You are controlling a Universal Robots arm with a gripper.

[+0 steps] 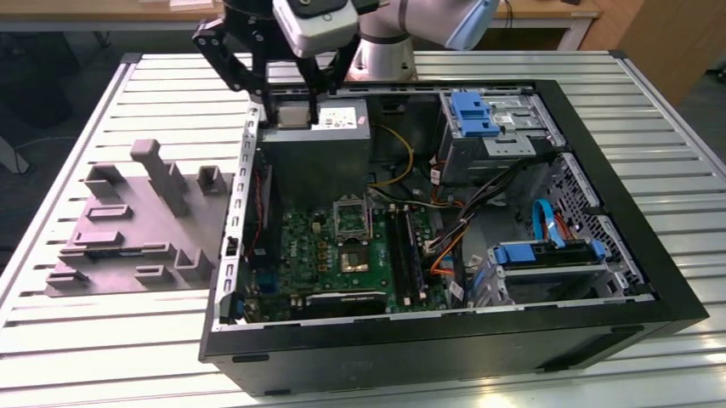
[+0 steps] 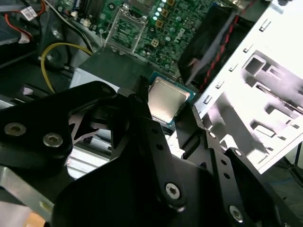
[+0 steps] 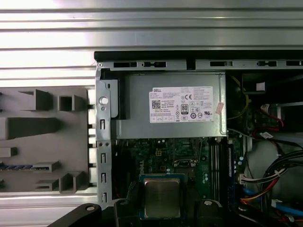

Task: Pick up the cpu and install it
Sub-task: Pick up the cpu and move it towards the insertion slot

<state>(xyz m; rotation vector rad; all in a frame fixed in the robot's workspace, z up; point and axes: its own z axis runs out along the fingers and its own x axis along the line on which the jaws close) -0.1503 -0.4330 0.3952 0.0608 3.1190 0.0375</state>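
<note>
Bright, even overhead light in the exterior view, with pale glare along the table [image 1: 68, 348] slats. Burns the grey tray [image 2: 270, 104] to white in the second wrist view and leaves the tool [image 2: 168, 109] near-black. Puts a soft sheen on the cpu [image 3: 162, 197]; keeps the case [image 1: 454, 348] interior in shadow.

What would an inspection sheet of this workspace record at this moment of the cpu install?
Surface: slatted aluminium table carrying an open black computer case.
Job's things: small silver-topped square cpu, raised near the grey metal power supply box; green motherboard lies in the case.
Clutter: grey moulded plastic tray beside the case, on the exterior view's left.
Grippers: black pincer shut on the cpu.
Cables: yellow cable and blue flat cable inside the case.
Surroundings: wooden furniture beyond the table.
</note>
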